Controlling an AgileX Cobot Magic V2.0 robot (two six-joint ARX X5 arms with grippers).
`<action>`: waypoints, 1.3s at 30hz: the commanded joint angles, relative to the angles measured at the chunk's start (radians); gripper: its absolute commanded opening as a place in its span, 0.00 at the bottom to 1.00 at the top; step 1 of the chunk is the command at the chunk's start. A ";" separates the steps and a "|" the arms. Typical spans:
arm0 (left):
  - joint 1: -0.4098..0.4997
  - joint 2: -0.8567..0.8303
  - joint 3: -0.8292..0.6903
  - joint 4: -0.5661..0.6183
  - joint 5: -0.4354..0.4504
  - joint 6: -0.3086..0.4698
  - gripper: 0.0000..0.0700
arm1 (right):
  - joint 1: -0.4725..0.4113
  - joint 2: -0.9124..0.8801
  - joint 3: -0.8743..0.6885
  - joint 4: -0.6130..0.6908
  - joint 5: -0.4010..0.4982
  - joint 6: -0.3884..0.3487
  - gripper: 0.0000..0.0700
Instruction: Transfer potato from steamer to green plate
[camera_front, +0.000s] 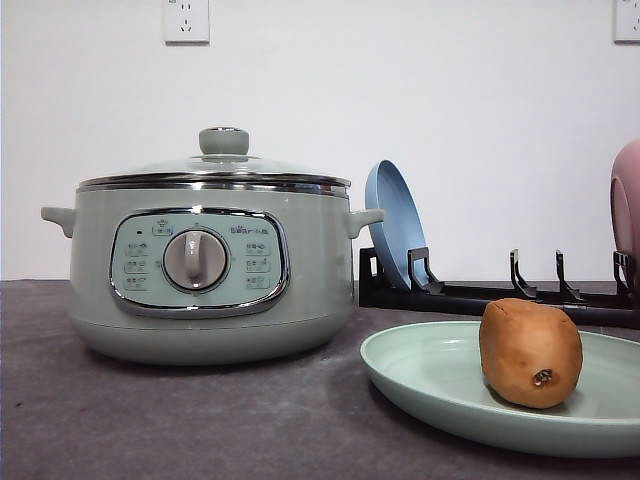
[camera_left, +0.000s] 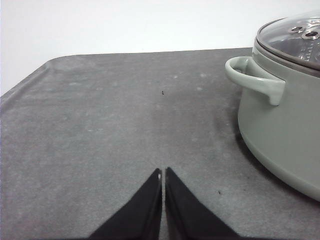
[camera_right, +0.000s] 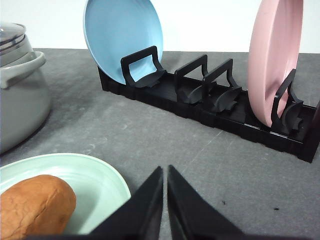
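Brown potato on green plate, just beside right claw; claw pressed together, empty.

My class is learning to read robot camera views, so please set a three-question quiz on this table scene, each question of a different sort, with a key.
1. True or false: the potato lies on the green plate.
2. Which plate stands in the black rack nearer the steamer? A pink, B blue, C green.
3. Fill in: the steamer's glass lid is ___ the pot.

Key
1. True.
2. B: the blue plate stands at the steamer end, the pink plate at the far end.
3. On. Both hands, left and right, are shut and empty.
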 joint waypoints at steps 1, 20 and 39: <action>0.002 -0.002 -0.020 -0.005 -0.002 -0.005 0.00 | -0.001 -0.003 -0.005 0.000 0.000 0.011 0.00; 0.002 -0.002 -0.020 -0.005 -0.002 -0.005 0.00 | -0.001 -0.003 -0.005 0.000 0.000 0.011 0.00; 0.002 -0.002 -0.020 -0.005 -0.002 -0.006 0.00 | -0.001 -0.003 -0.005 0.000 0.000 0.011 0.00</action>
